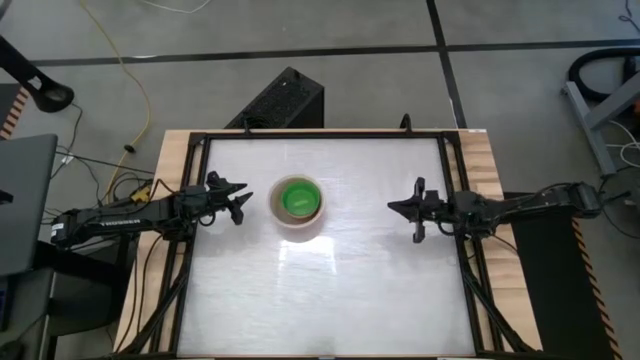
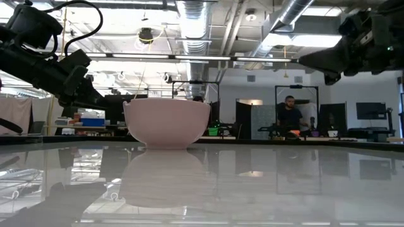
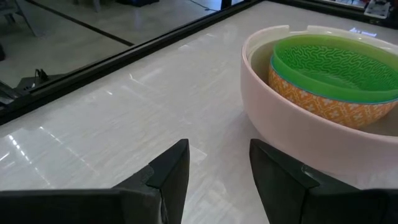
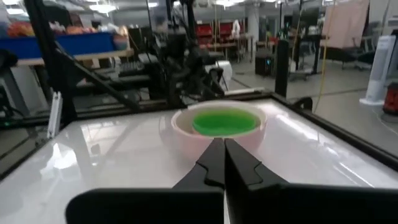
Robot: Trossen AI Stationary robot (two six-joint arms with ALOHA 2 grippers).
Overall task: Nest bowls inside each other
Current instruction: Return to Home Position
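Bowls (image 1: pixel 298 201) sit nested just beside the left gripper (image 1: pixel 243 202).

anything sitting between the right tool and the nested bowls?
Nothing. In the high view, the stretch of table between the right tool and the nested bowls is bare. The right wrist view shows the same.

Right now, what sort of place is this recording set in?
Probably a robotics lab or open workshop: exposed ducts run overhead, a person is at benches with monitors in the background, and the nested bowls sit on a framed white table.
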